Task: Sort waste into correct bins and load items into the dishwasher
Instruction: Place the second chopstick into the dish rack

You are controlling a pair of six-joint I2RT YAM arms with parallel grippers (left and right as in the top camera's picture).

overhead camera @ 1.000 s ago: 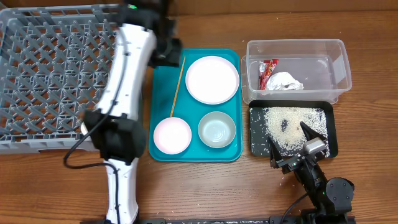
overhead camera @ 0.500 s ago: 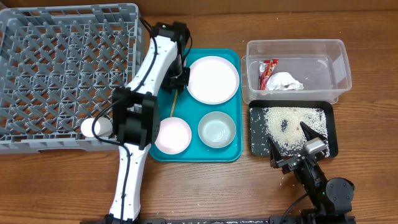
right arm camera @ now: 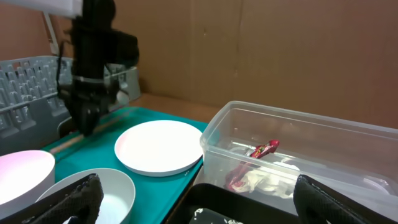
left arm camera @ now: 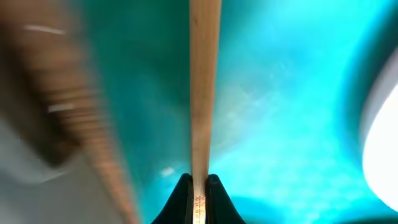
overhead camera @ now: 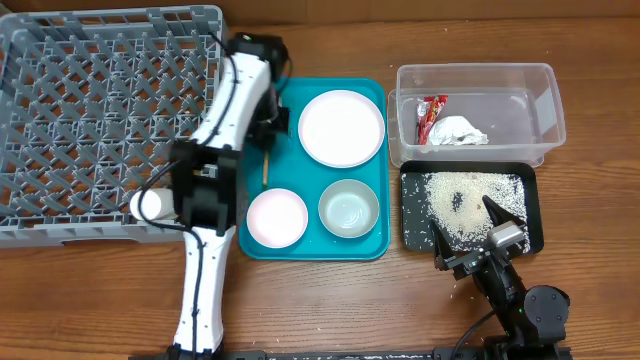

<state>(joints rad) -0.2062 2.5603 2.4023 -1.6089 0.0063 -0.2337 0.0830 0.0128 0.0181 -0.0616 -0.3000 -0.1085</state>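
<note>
The grey dish rack (overhead camera: pixel 100 100) fills the table's left side, with the teal serving tray (overhead camera: pixel 312 178) beside it and, to the right, the clear tub (overhead camera: pixel 545 100) and the black tray (overhead camera: pixel 535 215). Compared with a second ago, when a wooden chopstick (left arm camera: pixel 202 81) was lying free along the teal tray's left part, it is now clamped between the fingertips of the left gripper (left arm camera: pixel 199 186) and has been shifted towards the tray's left edge, nearer the rack. The wrist view is blurred by motion. It is judged that a lift towards the rack is under way. A second chopstick cannot be made out. A white cup (overhead camera: pixel 150 205) is seen lying at the rack's near edge. The plate (overhead camera: pixel 341 127), pink bowl (overhead camera: pixel 277 217) and greenish-white bowl (overhead camera: pixel 349 208) are left unmoved on the teal tray, so most loading appears still to be done. The red wrapper (overhead camera: pixel 431 115) and paper wad (overhead camera: pixel 458 131) are held in the tub, and rice (overhead camera: pixel 460 195) is spread in the black tray. The right gripper (overhead camera: pixel 460 215) is parked over that tray, fingers spread apart and empty.
</note>
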